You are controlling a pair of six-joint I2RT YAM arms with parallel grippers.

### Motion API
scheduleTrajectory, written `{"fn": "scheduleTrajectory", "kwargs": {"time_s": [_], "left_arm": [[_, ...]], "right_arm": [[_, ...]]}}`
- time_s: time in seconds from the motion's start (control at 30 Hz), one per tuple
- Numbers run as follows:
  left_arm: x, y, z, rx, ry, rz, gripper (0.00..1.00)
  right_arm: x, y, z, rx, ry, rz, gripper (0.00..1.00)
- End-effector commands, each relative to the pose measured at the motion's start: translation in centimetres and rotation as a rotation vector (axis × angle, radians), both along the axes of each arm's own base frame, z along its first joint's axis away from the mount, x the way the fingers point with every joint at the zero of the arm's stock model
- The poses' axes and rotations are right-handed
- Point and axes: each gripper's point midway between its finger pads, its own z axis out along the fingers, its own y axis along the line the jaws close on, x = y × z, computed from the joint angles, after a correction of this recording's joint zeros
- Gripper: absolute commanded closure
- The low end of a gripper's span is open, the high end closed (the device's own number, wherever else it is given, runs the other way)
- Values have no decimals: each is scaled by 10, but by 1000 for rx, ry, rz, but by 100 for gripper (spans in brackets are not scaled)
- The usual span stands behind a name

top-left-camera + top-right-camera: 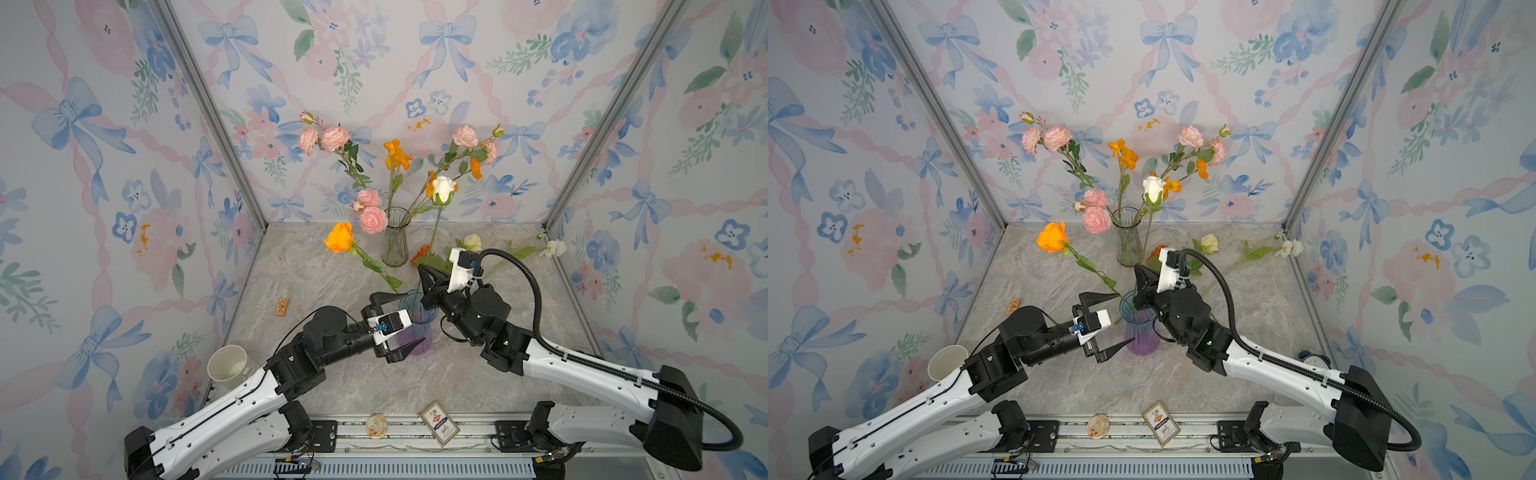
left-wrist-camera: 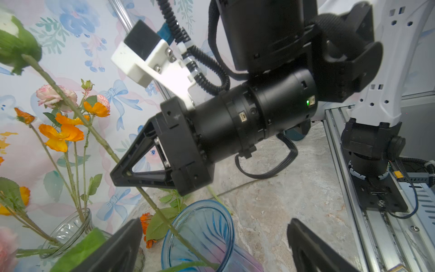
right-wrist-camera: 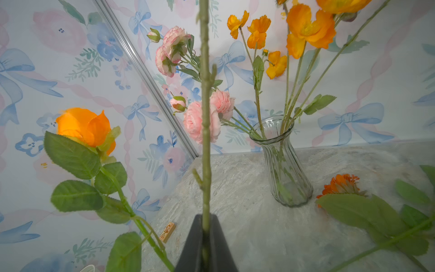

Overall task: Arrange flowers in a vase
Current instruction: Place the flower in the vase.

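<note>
A blue-and-purple vase (image 1: 417,332) stands mid-table, and an orange rose (image 1: 338,237) leans out of it to the left. My right gripper (image 1: 424,276) is shut on the green stem (image 3: 206,117) of a white rose (image 1: 442,189). That stem's lower end dips into the blue vase (image 2: 200,235). My left gripper (image 1: 399,324) is open, one finger on each side of the blue vase without touching it. Behind stands a clear glass vase (image 1: 395,243) with pink blooms (image 1: 372,218) and orange poppies (image 1: 397,156).
On the table to the right lie a cream bloom (image 1: 472,242), a white bloom (image 1: 555,248) and an orange flower (image 1: 419,254). A paper cup (image 1: 227,363), a small wooden block (image 1: 281,306), a card box (image 1: 439,424) and a round disc (image 1: 376,425) sit nearer.
</note>
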Motion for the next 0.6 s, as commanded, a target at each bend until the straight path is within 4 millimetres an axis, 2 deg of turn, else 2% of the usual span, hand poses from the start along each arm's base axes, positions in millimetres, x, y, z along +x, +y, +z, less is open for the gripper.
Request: {"fn": "scheduleTrajectory", "kwargs": {"time_s": [0.0, 0.2, 0.33, 0.47, 0.57], "left_arm": [[-1, 0, 1, -7, 10, -9, 2], [-2, 0, 2, -7, 10, -12, 2], [-2, 1, 2, -9, 9, -12, 2], [-2, 0, 1, -5, 12, -14, 2], [-1, 0, 0, -3, 13, -12, 2]], "right_arm": [[-2, 6, -18, 22, 24, -3, 89], [-6, 12, -41, -48, 51, 3, 86], [-8, 9, -51, -94, 65, -11, 77], [-10, 7, -54, -104, 68, -14, 69], [-11, 6, -52, -121, 65, -11, 68]]}}
